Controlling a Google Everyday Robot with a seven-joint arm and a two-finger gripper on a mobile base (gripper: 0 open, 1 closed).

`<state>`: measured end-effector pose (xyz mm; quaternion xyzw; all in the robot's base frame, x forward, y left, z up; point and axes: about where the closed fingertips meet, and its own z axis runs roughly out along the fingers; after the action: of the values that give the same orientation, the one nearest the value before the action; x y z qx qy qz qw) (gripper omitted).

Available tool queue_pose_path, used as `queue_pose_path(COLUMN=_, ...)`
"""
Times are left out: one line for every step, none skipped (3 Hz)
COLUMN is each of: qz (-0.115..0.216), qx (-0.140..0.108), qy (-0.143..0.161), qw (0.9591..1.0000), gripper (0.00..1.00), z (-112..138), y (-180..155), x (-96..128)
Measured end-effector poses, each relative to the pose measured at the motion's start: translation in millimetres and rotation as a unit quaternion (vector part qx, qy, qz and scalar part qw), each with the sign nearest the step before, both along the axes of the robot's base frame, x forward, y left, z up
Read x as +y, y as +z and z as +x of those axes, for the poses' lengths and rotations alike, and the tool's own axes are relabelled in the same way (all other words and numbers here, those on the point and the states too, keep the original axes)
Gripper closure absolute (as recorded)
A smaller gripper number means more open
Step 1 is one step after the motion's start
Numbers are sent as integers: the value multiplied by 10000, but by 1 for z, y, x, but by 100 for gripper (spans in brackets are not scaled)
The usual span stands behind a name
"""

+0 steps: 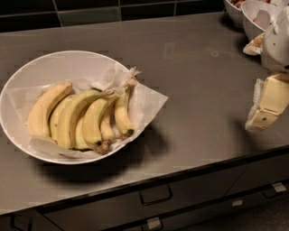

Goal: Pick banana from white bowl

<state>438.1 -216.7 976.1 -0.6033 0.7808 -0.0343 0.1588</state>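
Observation:
The white bowl (40, 67) is large, shallow and lined with crumpled white paper. It stands on the left of the grey counter and holds several bananas. The banana (73, 113) is long, curved and pale yellow-green, and lies in the middle of the bunch with its stem toward the paper's far fold. A fatter all-yellow banana (44, 110) lies to its left, and shorter brown-tipped ones (122, 113) to its right. My gripper (265, 106) is cream-coloured. It hangs at the right edge of the view over the counter, far to the right of the bowl and touching nothing.
Two smaller, deeper white bowls (255, 16) stand at the back right corner, just behind my arm. A dark tiled wall (90, 11) runs along the back. The counter's front edge (149, 178) has drawers with handles (156, 196) below it.

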Motion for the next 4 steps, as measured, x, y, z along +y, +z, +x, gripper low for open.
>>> queue_pose_path(qz=0, qx=0, qy=0, qw=10000, gripper=0, z=0, y=0, x=0)
queue_pose_path(qz=18, qx=-23, qy=261, qw=9997, gripper=0, z=4, y=2, x=16)
queue_pose_path(qz=88, qx=-19, qy=820, qw=9966, gripper=0, z=7, y=1, x=48)
queue_pose_path(qz=168, qx=-40, qy=1536, qw=9880, gripper=0, z=1, y=3, x=85)
